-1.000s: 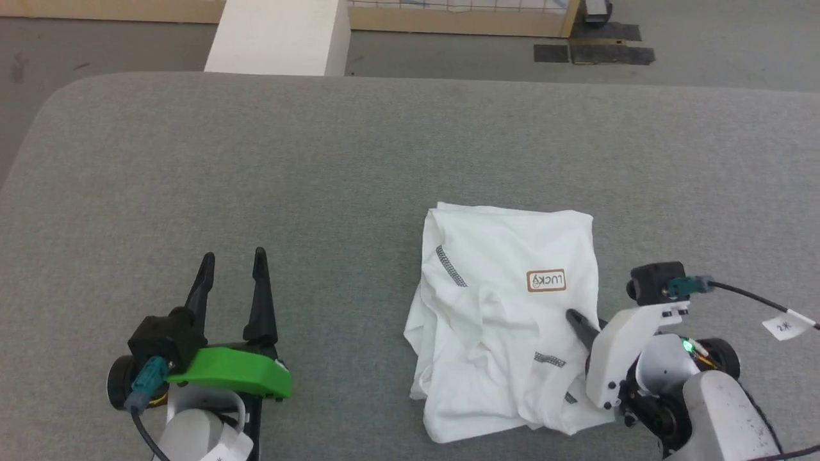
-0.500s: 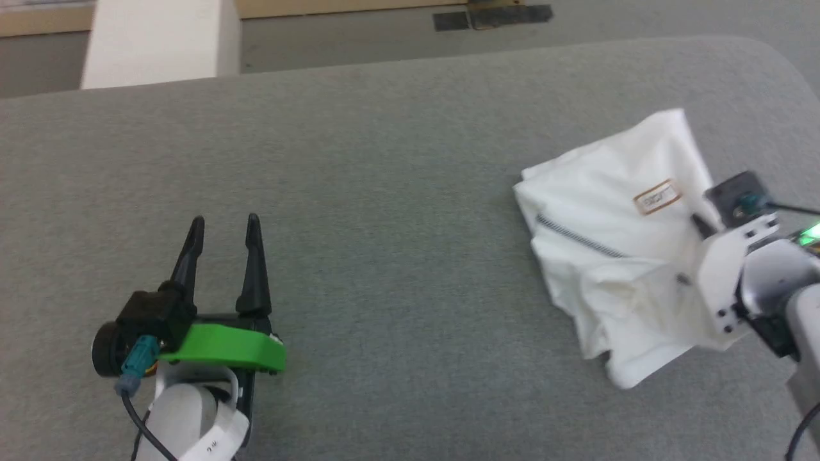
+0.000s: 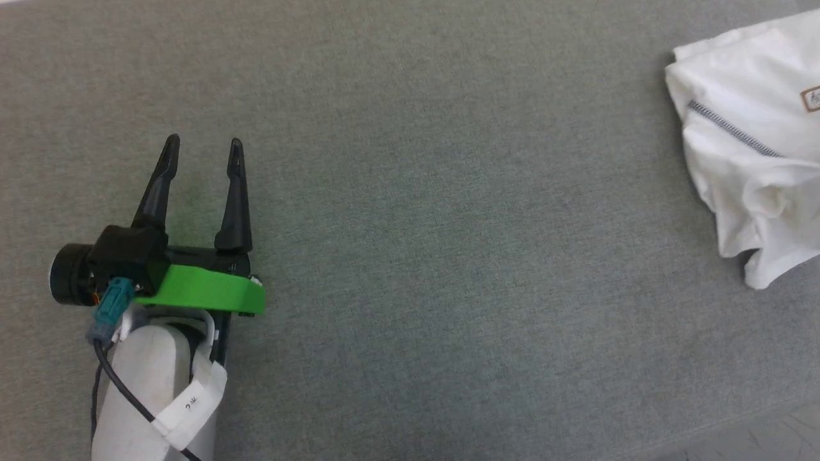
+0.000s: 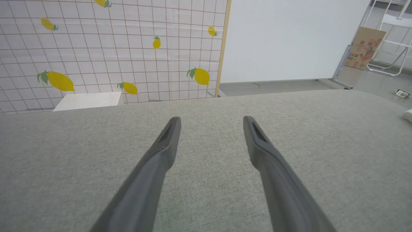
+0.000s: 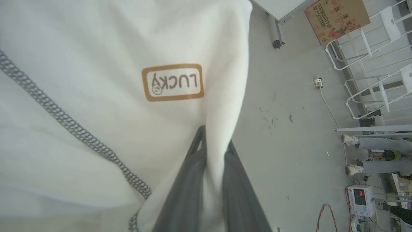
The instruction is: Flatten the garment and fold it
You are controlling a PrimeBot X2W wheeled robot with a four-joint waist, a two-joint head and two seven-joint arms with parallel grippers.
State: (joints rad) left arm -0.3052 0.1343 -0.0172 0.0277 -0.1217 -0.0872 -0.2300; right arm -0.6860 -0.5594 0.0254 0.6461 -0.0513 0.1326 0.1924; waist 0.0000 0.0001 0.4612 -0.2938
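Where the head view starts at far L, the left claw [image 3: 204, 139] sits over the grey tabletop [image 3: 448, 224], fingers spread wide apart. L wrist view confirms this: both fingers are over bare grey cloth. Past the tabletop's far edge in that view stands a white box [image 4: 87, 100]. Its top face is shut and its contents cannot be told. Behind it is a tiled wall w/ lemon print [image 4: 112, 48]. Further R, a printed cardboard box [image 4: 365, 47] stands on the floor beside a white folding chair [image 4: 399, 21]; its contents are likewise not visible.

R side: the garment [image 3: 749, 96] is at the R edge of the head view, cut off by the frame and well apart from the left claw.

Garment cond.:
- White, thin, bunched in loose layers, not flat.
- One dark grey zigzag seam runs diagonally across it.
- A brown-framed patch shows at the frame edge. R wrist view reads it as "LUCKY", inverted, w/ the seam to its L.

The right claw [image 5: 215, 138] is closed on a raised ridge of the garment, fabric pinched between both fingers. R of that ridge the floor [image 5: 289, 145] shows, w/ a person's feet [image 5: 350, 140] in pale shoes at far R.
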